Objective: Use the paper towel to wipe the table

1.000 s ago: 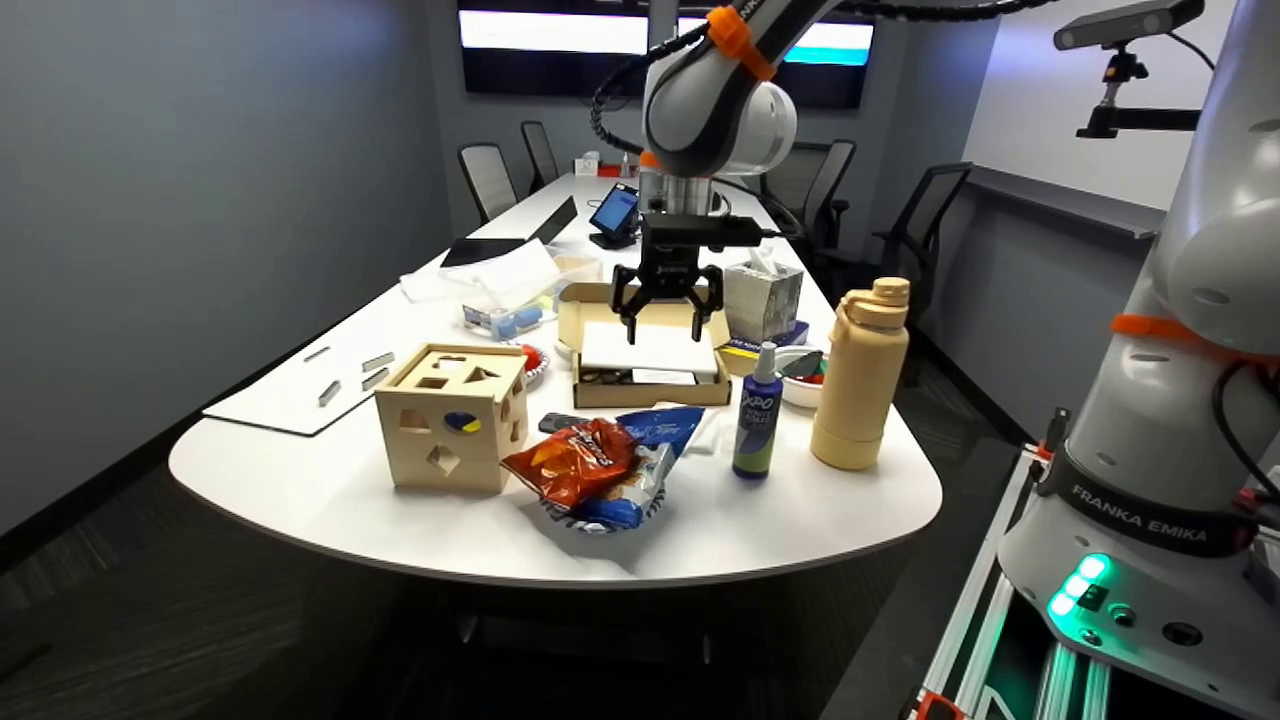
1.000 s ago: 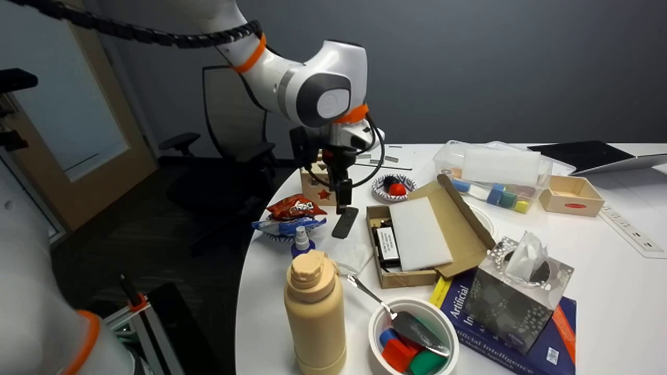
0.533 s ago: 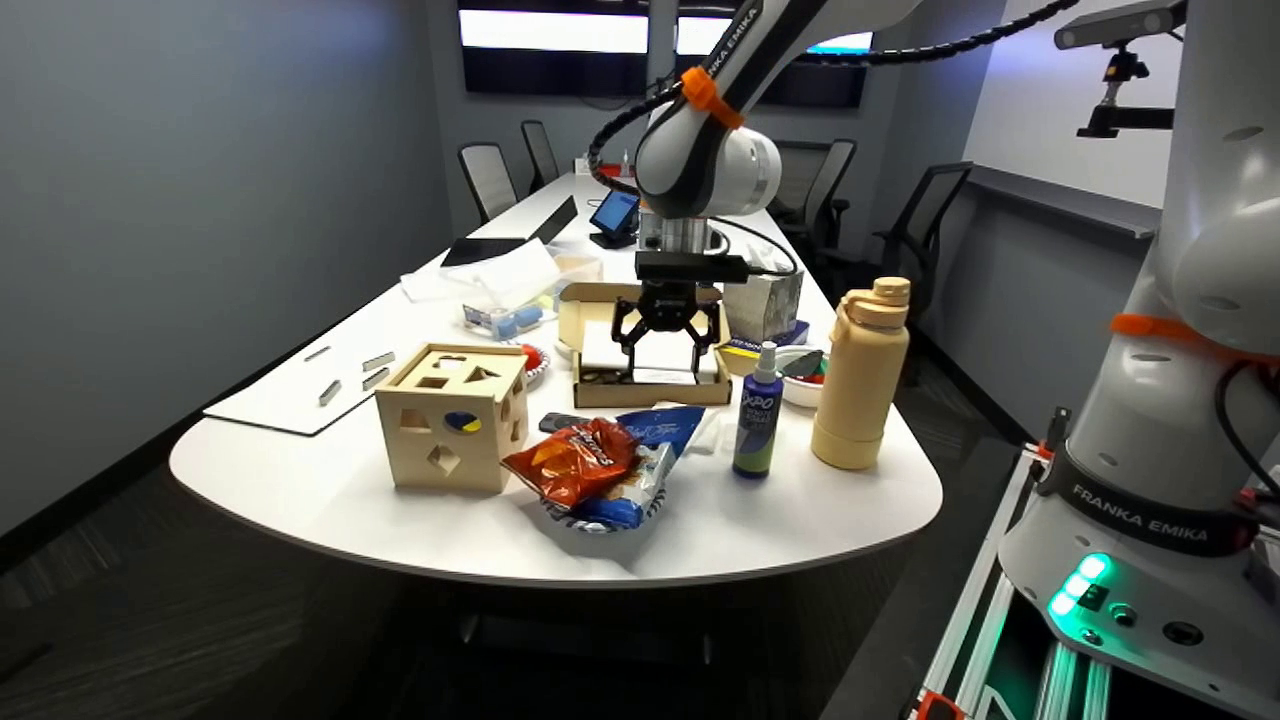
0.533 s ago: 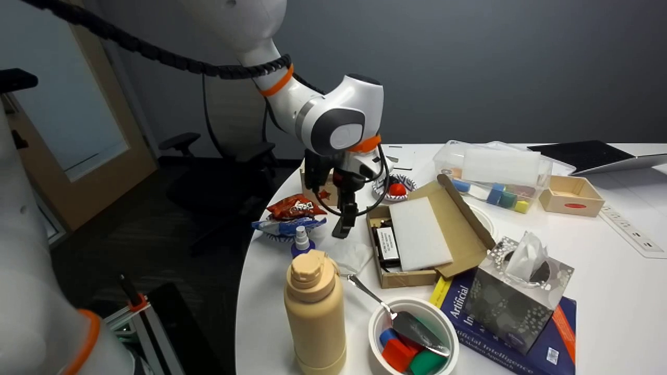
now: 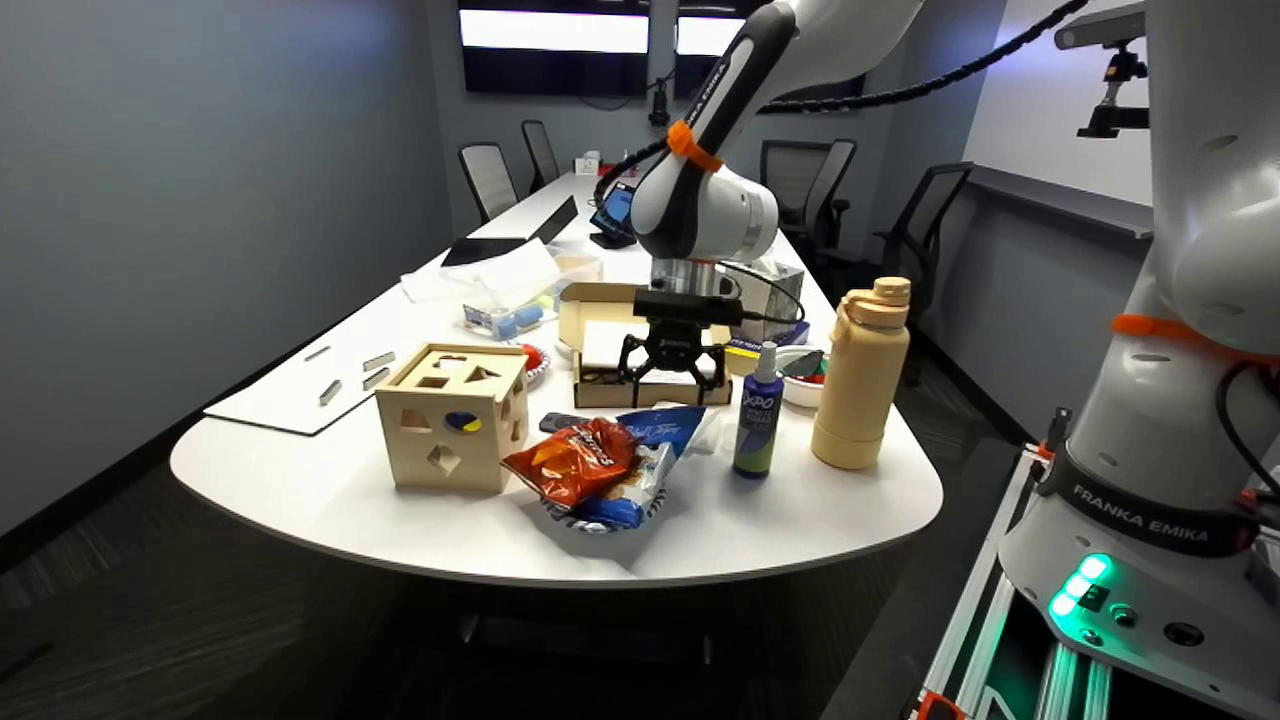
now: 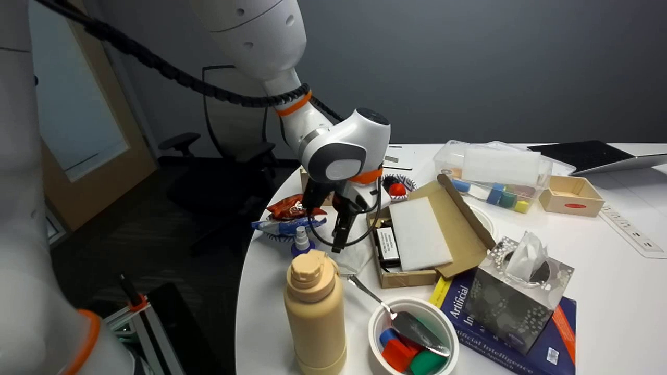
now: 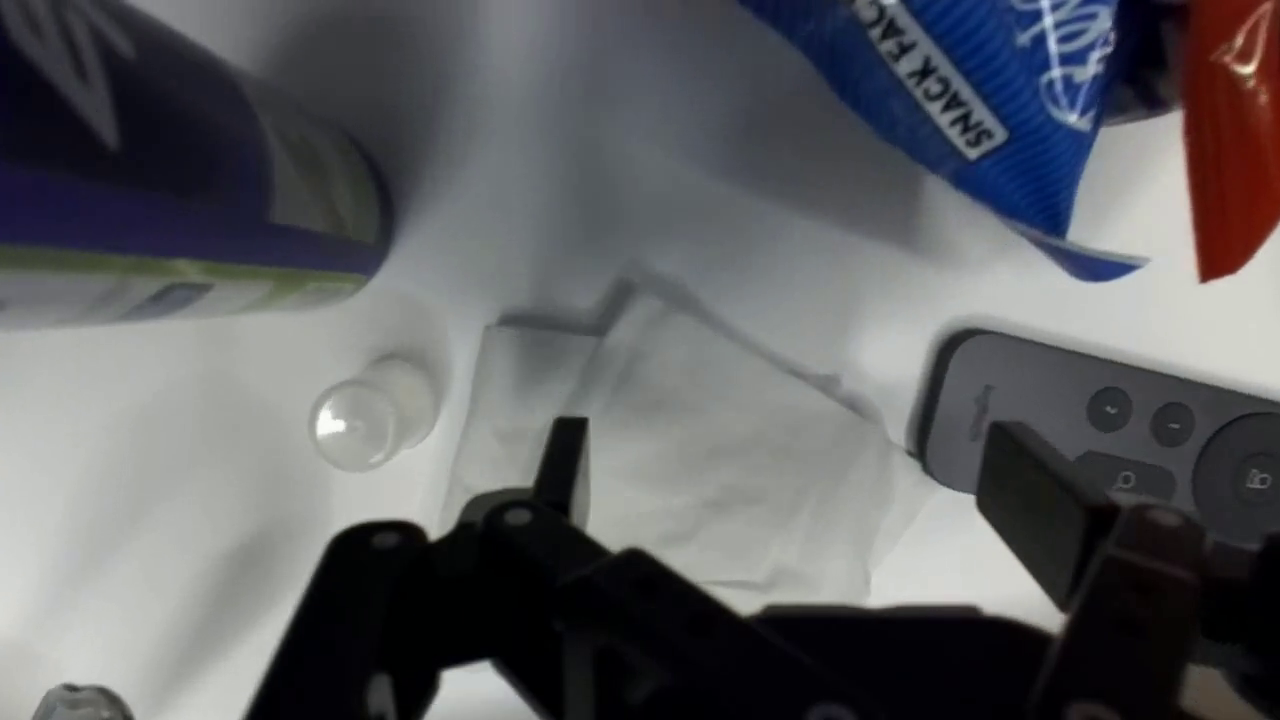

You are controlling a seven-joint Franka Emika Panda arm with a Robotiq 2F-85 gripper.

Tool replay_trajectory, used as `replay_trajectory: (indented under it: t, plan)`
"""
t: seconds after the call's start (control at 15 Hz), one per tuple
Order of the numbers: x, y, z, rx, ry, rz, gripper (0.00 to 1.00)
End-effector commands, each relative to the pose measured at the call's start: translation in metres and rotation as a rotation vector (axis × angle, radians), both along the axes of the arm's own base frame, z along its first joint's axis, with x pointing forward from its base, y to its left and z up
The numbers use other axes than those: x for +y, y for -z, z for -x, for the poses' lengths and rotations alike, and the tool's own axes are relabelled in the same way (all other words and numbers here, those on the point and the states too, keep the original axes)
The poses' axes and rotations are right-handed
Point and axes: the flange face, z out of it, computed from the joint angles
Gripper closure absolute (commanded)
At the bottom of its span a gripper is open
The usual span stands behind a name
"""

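The paper towel (image 7: 720,470) is a white, folded, crumpled sheet lying flat in the wrist view. It also shows in an exterior view (image 6: 358,260), partly behind the gripper. It lies on the white table (image 5: 330,505), which has a rounded near end. My gripper (image 7: 790,450) is open and empty, pointing down over the towel. One finger (image 7: 565,470) stands over the towel's left part; the other finger (image 7: 1035,500) appears over the remote. In both exterior views the gripper (image 5: 668,398) (image 6: 337,248) hangs low, between the chip bags and the cardboard box. I cannot tell whether the fingertips touch anything.
A grey remote (image 7: 1040,385) lies beside the towel. Close by are a spray bottle (image 5: 757,425), chip bags (image 5: 575,462), a small clear cap-like piece (image 7: 355,425), a cardboard box (image 5: 650,394), a wooden shape cube (image 5: 440,440) and a tall beige bottle (image 6: 315,323).
My gripper has come down toward the table, over the paper towel. It stays open. The objects on the table have not moved.
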Motion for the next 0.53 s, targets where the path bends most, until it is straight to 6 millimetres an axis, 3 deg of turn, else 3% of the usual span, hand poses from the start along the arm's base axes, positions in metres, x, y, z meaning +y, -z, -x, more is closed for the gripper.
replay_trajectory:
  t: [0.0, 0.47]
  plan:
    - [-0.009, 0.018, 0.004, 0.005, 0.068, -0.020, 0.00]
    - [-0.030, 0.016, 0.004, -0.012, 0.135, 0.028, 0.00]
